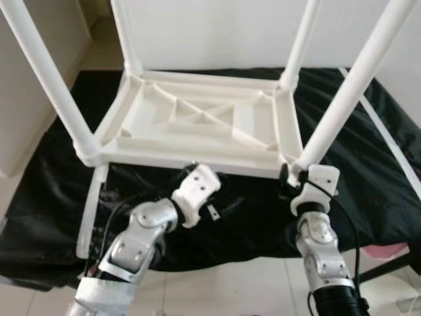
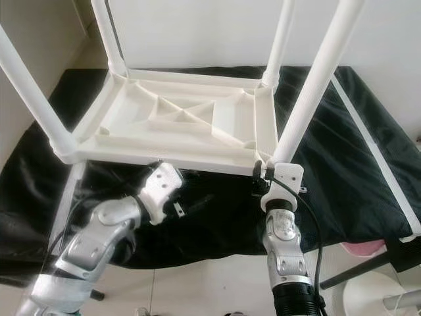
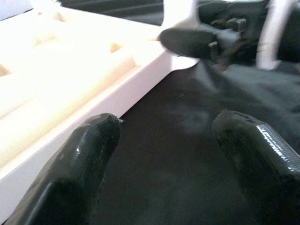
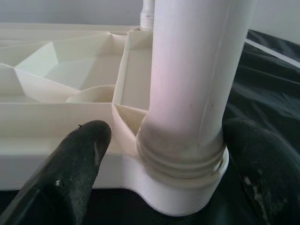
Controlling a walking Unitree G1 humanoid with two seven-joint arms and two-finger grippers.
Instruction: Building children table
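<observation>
The white plastic children's table (image 1: 197,118) lies upside down on a black cloth (image 1: 368,191), with a white leg standing up at each corner. My right gripper (image 1: 293,176) is at the foot of the near right leg (image 1: 342,99). It is open, with one black finger on each side of the leg's threaded collar (image 4: 183,159); the fingertip (image 4: 84,154) on the tabletop side stands a little off it. My left gripper (image 3: 164,140) is open over the cloth, just in front of the table's near edge (image 3: 93,108), holding nothing.
A flat white strip runs along the cloth by the near left leg (image 1: 46,79). A flat white strip (image 1: 388,145) runs along the cloth on the right. A pink object (image 1: 388,253) and a black stand leg lie by the cloth's right front edge.
</observation>
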